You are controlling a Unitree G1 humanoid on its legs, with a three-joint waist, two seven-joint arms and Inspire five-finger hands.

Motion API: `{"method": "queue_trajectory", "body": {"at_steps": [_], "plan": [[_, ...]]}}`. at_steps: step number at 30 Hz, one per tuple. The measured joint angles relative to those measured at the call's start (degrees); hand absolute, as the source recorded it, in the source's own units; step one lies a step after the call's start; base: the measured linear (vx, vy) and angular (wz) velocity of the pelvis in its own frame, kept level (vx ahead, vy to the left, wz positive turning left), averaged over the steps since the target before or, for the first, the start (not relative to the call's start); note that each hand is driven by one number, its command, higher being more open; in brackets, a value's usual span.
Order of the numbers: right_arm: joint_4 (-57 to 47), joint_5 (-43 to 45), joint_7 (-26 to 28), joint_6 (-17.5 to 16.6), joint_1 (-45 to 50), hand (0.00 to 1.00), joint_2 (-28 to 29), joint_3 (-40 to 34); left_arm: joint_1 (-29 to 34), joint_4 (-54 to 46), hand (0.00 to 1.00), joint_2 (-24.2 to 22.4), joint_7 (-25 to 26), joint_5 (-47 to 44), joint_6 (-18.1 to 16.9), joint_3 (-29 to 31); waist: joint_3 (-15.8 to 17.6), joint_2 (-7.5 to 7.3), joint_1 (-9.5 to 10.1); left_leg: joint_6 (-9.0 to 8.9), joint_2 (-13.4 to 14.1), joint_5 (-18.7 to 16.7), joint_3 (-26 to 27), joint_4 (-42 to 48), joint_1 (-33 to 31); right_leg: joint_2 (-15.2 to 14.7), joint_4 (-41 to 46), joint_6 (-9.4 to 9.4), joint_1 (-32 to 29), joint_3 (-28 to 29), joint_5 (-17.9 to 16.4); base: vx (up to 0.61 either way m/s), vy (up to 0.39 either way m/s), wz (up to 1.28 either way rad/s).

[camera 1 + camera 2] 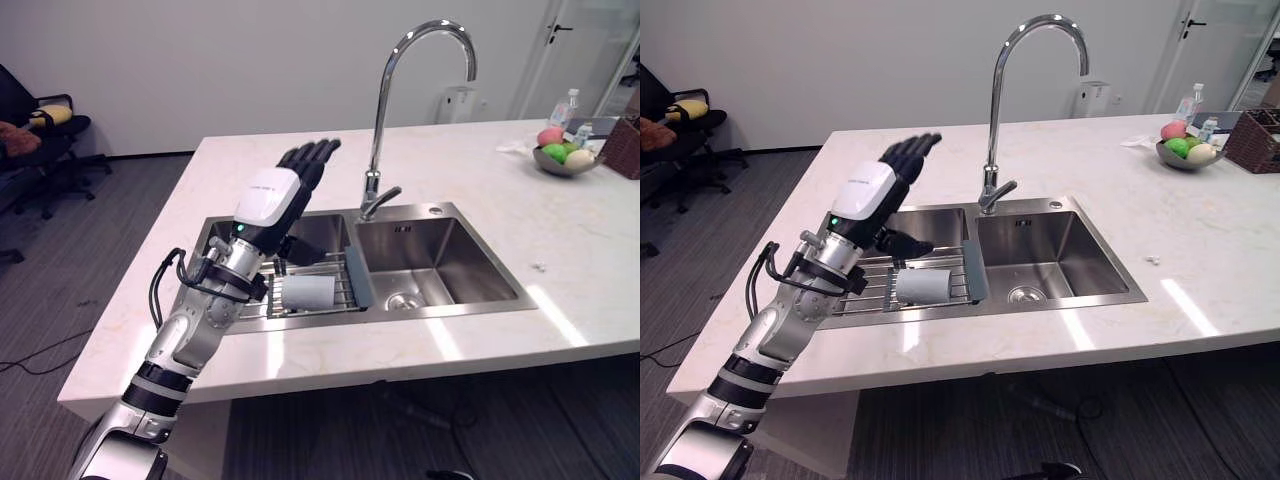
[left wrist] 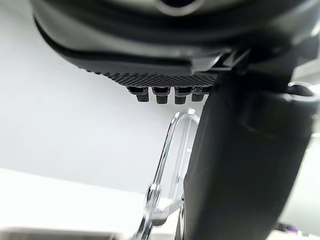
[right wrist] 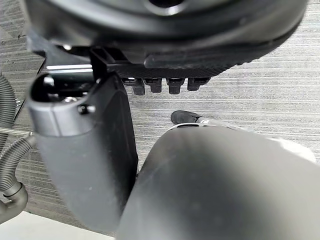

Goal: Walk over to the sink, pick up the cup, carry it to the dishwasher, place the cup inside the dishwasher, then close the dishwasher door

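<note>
A grey cup (image 1: 308, 291) lies on its side on a wire rack (image 1: 340, 268) across the left basin of the steel sink (image 1: 445, 212). My left hand (image 1: 278, 196) is raised above the rack and just left of the cup, open, with straight fingers pointing up and away toward the faucet (image 1: 378, 110). It holds nothing and is clear of the cup. The left wrist view shows the left hand (image 2: 175, 60) with the faucet (image 2: 164, 160) beyond it. My right hand (image 3: 165, 45) hangs open over grey carpet, empty.
The sink sits in a pale marble counter (image 1: 480, 330). A bowl of fruit (image 1: 562, 157), a bottle (image 1: 565, 108) and a brown basket (image 1: 628, 145) stand at the counter's far right. A black office chair (image 1: 40, 140) stands on the floor at the far left.
</note>
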Motion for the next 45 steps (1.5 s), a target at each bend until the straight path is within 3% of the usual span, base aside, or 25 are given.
{"method": "queue_trajectory", "body": {"at_steps": [13,22,32,45], "plan": [[-0.09,-1.51,0.96,-0.26,-0.86,1.00,0.43,0.60,0.65,11.56,1.00,-0.59,-1.74,3.89,2.35,-3.38,0.22,-0.35,-1.81,0.13,0.04,-0.19,1.58,-0.70,0.43,0.25,-0.03,0.14,-0.89,1.40,0.09,-0.03,-0.022,-0.06],[-0.42,-1.58,1.39,-0.16,-1.36,1.00,0.47,1.36,0.68,12.85,1.00,-1.04,-2.42,5.66,2.25,-3.38,0.87,-0.90,-1.92,-0.01,0.18,-0.33,2.05,-0.70,0.31,0.51,-0.04,0.14,-1.26,1.79,0.08,-0.04,-0.032,-0.03],[-0.45,-2.16,2.52,-0.06,-2.19,1.00,0.37,2.32,-0.22,12.95,1.00,-0.52,-11.04,5.73,2.35,-3.69,0.89,-0.83,-3.31,-0.01,0.16,-0.38,2.41,-0.81,0.05,0.53,-0.05,0.15,-1.76,2.03,0.09,-0.04,-0.028,-0.02],[-0.72,-2.40,4.69,0.49,-2.59,1.00,-0.05,2.32,-4.84,17.87,1.00,-0.79,-20.06,4.37,6.85,-4.33,1.02,-0.46,-3.92,-0.09,0.17,-0.45,2.99,-0.81,-0.09,0.65,-0.06,0.22,-2.22,2.55,0.14,-0.05,-0.033,-0.02]]}}
